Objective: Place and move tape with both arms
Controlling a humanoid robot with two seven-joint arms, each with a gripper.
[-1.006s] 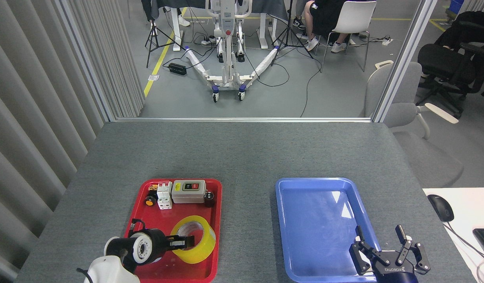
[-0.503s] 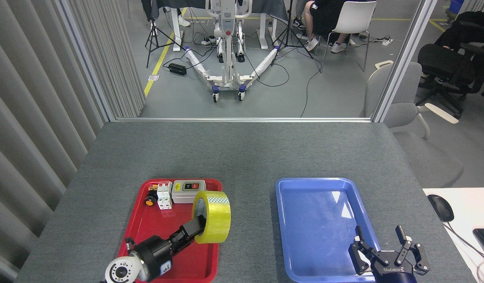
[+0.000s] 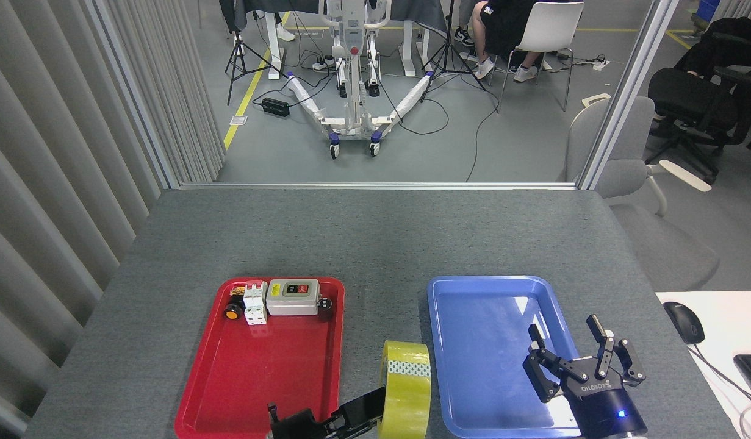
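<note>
The yellow tape roll (image 3: 406,390) stands on edge, held up between the red tray (image 3: 253,378) and the blue tray (image 3: 479,341), near the table's front edge. My left gripper (image 3: 375,405) comes in from the bottom and is shut on the roll's left side, one finger reaching into its core. My right gripper (image 3: 579,356) hovers open over the blue tray's front right corner, fingers spread and nothing between them, a short gap to the right of the tape.
At the back of the red tray sit a grey switch box (image 3: 293,297), a white breaker (image 3: 255,303) and a small yellow-orange push button (image 3: 232,313). A computer mouse (image 3: 683,322) lies on the white desk at right. Beyond the grey table are chairs and cables.
My left gripper lifted the tape out of the red tray and carried it right, to the gap between the trays. My right gripper moved up and left over the blue tray.
</note>
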